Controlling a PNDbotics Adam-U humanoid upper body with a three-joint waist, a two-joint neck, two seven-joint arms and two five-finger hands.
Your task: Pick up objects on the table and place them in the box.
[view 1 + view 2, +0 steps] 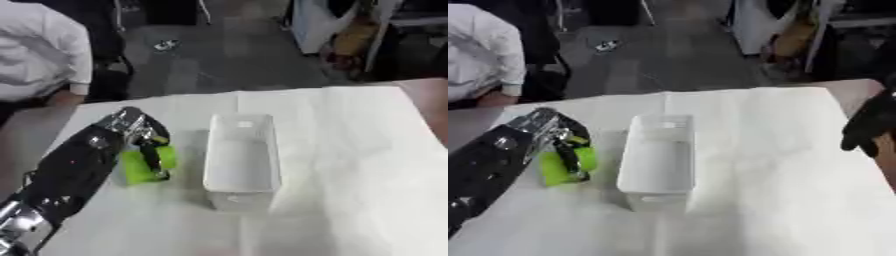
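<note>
A bright green object point(140, 166) lies on the white table to the left of a white plastic box point(242, 159). My left hand point(150, 142) reaches down over it from the left, and its dark fingers are curled round the green object. The box stands in the middle of the table, long side running away from me, and looks empty. My right hand point(870, 124) shows only in the right eye view, at the right edge above the table's far right corner, a dark blurred shape.
The white cloth-covered table point(350, 165) stretches to the right of the box. A person in a white shirt point(35, 50) stands beyond the far left corner. Chairs and bags crowd the floor behind the table.
</note>
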